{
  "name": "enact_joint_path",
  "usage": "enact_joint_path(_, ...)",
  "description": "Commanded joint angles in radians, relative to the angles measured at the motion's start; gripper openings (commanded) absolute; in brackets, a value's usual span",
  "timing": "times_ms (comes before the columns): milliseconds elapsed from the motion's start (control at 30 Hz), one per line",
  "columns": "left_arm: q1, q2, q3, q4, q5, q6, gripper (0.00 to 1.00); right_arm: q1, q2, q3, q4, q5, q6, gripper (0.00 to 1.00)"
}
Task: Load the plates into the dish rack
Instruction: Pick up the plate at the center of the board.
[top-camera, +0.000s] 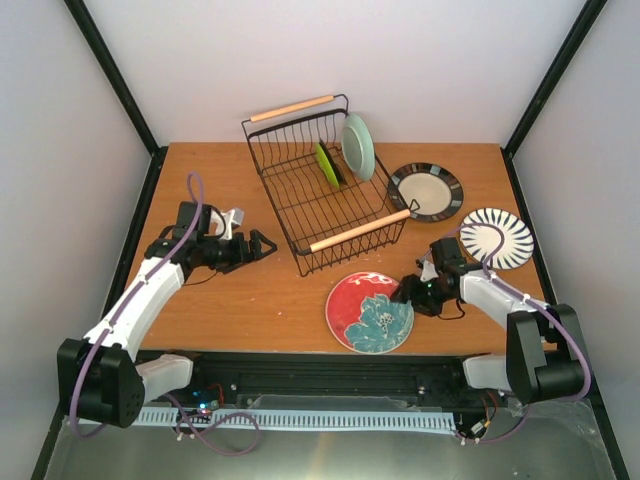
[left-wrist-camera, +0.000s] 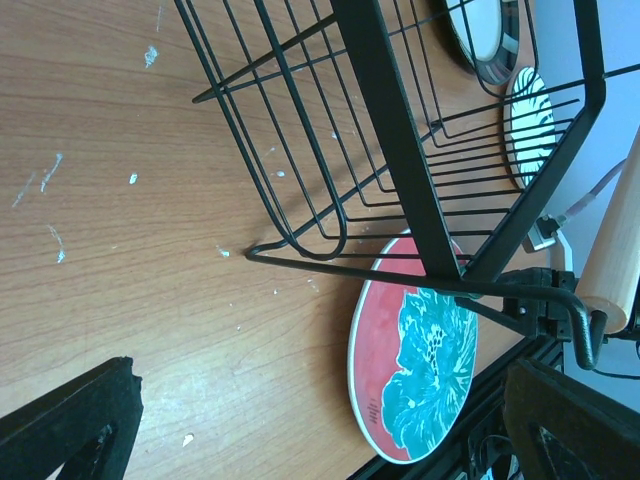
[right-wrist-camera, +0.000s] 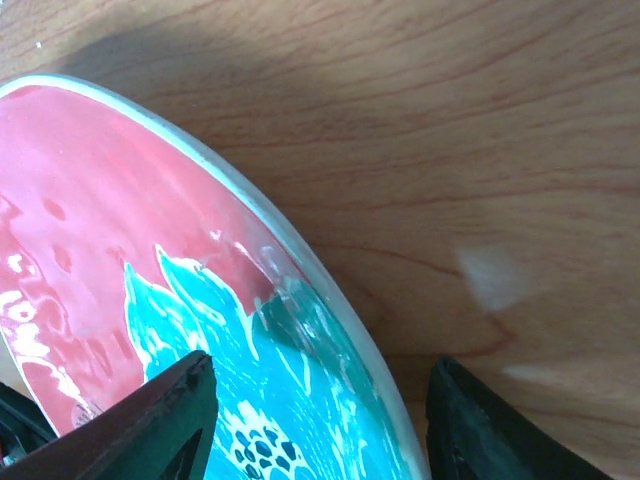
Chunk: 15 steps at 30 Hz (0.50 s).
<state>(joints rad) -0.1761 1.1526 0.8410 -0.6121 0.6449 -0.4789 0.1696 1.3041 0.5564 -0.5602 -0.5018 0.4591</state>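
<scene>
At centre left of the top view, the left gripper (top-camera: 266, 245) sat with its jaws spread wide and empty. Right of it stood the black wire dish rack (top-camera: 320, 205), with a lime green plate (top-camera: 327, 165) and a mint green plate (top-camera: 358, 147) on edge inside, partly screened by wires. At lower centre the round red ceramic plate with a teal flower (top-camera: 370, 312) lay flat on the wooden table (top-camera: 250, 300). The right gripper (top-camera: 407, 292) straddled its rim, jaws half open; the fingertips were in view, but contact was unclear. Further right lay a black-rimmed cream plate (top-camera: 426, 191) and a white plate with black radial stripes (top-camera: 496, 238).
</scene>
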Motion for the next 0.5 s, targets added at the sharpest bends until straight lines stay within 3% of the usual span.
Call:
enact_joint_path(0, -0.007, -0.028, 0.012, -0.025, 0.008, 0.034, 1.0, 0.048, 0.03, -0.014, 0.036, 0.006, 0.038, 0.55)
enact_joint_path(267, -0.006, -0.049, 0.006, -0.041, -0.007, 0.036, 1.0, 0.109, 0.154, -0.03, 0.16, 0.008, 0.055, 0.09)
enact_joint_path(333, -0.007, -0.043, 0.017, -0.049, -0.012, 0.043, 1.0, 0.108, 0.179, -0.025, 0.184, 0.009, 0.051, 0.03)
enact_joint_path(467, -0.007, -0.042, 0.025, -0.06, -0.019, 0.051, 1.0, 0.109, 0.205, -0.004, 0.197, -0.002, 0.036, 0.03)
